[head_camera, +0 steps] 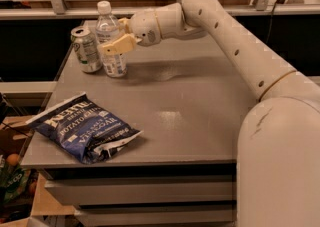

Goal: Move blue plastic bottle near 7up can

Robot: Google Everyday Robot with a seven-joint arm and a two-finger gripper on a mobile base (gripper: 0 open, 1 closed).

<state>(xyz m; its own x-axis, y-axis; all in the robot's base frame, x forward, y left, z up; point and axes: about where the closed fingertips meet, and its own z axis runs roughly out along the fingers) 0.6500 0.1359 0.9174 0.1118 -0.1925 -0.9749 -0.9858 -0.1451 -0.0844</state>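
Three items are sitting on the desk [190, 101]. We are seeing the gripper [114, 46] pinching the blue plastic bottle [107, 27], which is standing upright at the far left, just beside the 7up can [85, 50]. Chip bag [82, 131] is lying near the front-left.

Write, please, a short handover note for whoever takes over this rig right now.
The gripper is shut on the blue plastic bottle at the table's far left corner.
The bottle is upright, seemingly resting on the table, close beside the 7up can.
Done: bottle is near the can.
Left: release and withdraw without tipping either.
The chip bag lies front left.
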